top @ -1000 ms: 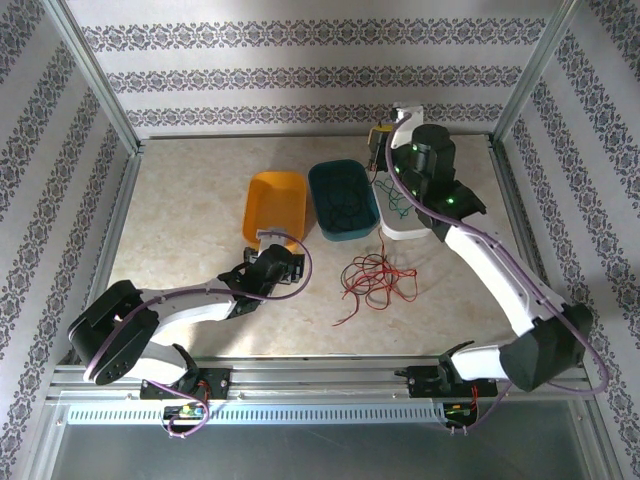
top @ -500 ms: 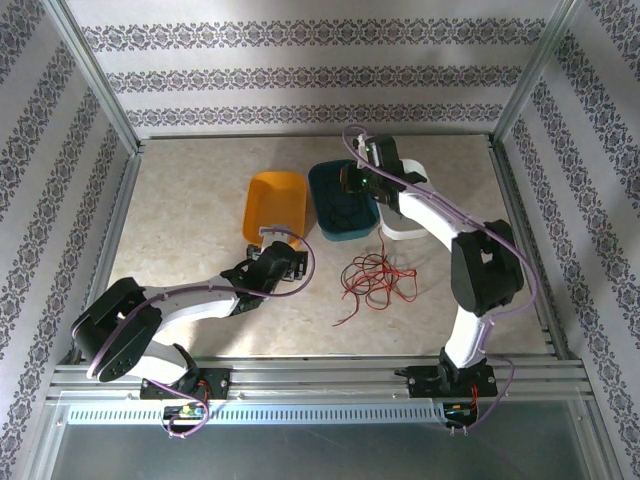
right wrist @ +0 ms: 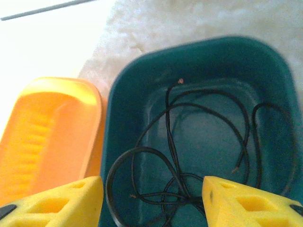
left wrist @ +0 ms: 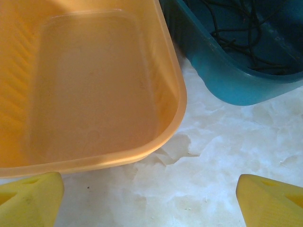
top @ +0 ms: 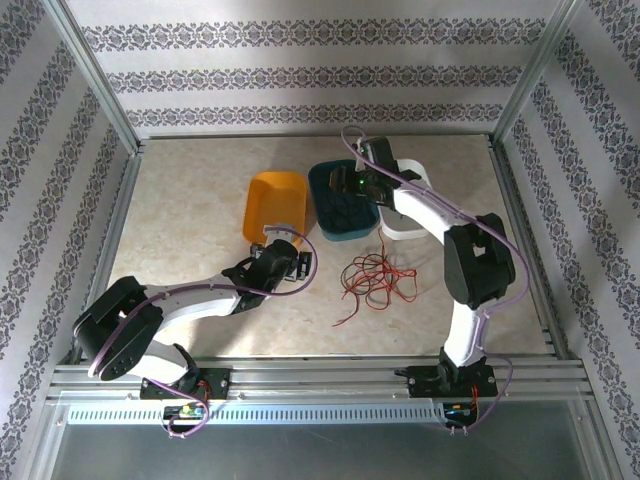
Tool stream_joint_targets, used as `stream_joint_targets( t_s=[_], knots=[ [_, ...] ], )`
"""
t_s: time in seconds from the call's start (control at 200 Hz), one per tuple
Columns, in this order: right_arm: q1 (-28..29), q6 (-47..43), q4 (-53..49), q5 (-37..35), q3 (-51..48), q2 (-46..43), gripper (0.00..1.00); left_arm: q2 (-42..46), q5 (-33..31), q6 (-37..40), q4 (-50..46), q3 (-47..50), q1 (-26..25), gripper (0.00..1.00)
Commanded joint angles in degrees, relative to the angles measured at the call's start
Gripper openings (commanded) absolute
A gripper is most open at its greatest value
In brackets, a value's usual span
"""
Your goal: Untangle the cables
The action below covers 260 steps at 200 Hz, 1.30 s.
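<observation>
Red cables (top: 375, 280) are seen from above on the table (top: 200, 200), the right gripper (top: 352, 185) blurred at their twelve o'clock. Left wrist: the left gripper (left wrist: 150, 201) is spread, empty, its pads (left wrist: 31, 198) cut off. Right wrist: black cables (right wrist: 180, 182) are seen in the teal bin (right wrist: 199, 47) under the right gripper's parted pads.

My right arm has swung left. A second ago its right gripper (top: 352, 185) hung over the white bin (top: 405, 232) at the far right; now it hangs over the teal bin (top: 345, 237), above the black cables (right wrist: 170, 142) lying inside. Its elbow, earlier stretched out to the near right corner, has folded in closer to the middle. Its jaws, shut a moment ago, have parted. My left gripper (top: 282, 252) has edged slightly right, near the orange bin (top: 262, 205).
</observation>
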<state>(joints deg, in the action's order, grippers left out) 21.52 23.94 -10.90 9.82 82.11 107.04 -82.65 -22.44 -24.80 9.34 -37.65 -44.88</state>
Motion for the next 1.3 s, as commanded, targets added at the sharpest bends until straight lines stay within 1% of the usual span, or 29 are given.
stream_joint_targets(
  t_s=[0.0, 0.08, 0.16, 0.395, 0.455, 0.505, 0.575, 0.64, 0.73, 0.92, 1.025, 1.145, 1.294],
  knots=[
    [0.29, -2.26, 0.13, -3.75, -2.22, -9.5, 0.59, 0.83, 1.26, 2.28, -1.13, -1.81, 0.41, 0.94],
    [0.24, -3.23, -0.94, -5.61, -5.56, -14.99, 0.61, 0.69, 2.25, 2.67, -0.79, -2.07, 0.41, 0.94],
    [0.11, -3.63, -2.74, -6.49, -10.15, -20.79, 0.62, 0.24, 4.84, 3.63, 0.26, -2.29, 0.4, 0.94],
    [0.06, -2.06, -12.77, -6.82, -26.61, -36.44, 0.63, -5.38, 18.12, 7.91, 2.26, -6.5, -0.23, 0.92],
    [-0.23, -1.39, -15.29, -6.11, -30.32, -39.6, 0.65, -7.39, 20.48, 8.81, 1.76, -8.42, -0.64, 0.92],
    [-0.37, -0.6, -17.01, -5.81, -33.17, -41.78, 0.69, -8.94, 22.53, 9.36, 1.45, -10.02, -0.81, 0.92],
    [-0.77, -0.11, -19.23, -6.49, -36.12, -44.13, 0.73, -11.39, 23.39, 9.95, 0.0, -12.79, -1.08, 0.91],
    [-1.4, 1.0, -19.95, -7.31, -38.52, -45.53, 0.74, -13.89, 24.51, 10.46, -0.64, -14.82, -1.25, 0.89],
    [-2.67, 3.17, -19.57, -6.37, -40.88, -46.04, 0.74, -17.53, 26.63, 11.21, -1.74, -17.89, -1.51, 0.85],
    [-3.41, 4.07, -19.09, -5.87, -41.76, -44.55, 0.73, -23.13, 30.24, 14.9, -6.34, -22.9, -3.04, 0.83],
    [-3.65, 4.02, -18.57, -5.63, -41.52, -44.8, 0.73, -25.29, 28.0, 16.26, -7.84, -24.37, -4.0, 0.82],
    [-3.85, 4.0, -18.46, -5.09, -41.28, -45.17, 0.73, -26.67, 24.89, 14.92, -6.8, -25.02, -4.25, 0.77],
    [-3.9, 3.77, -18.64, -4.64, -41.49, -45.66, 0.72, -27.68, 24.99, 14.23, -6.29, -25.38, -4.24, 0.7]
  ],
)
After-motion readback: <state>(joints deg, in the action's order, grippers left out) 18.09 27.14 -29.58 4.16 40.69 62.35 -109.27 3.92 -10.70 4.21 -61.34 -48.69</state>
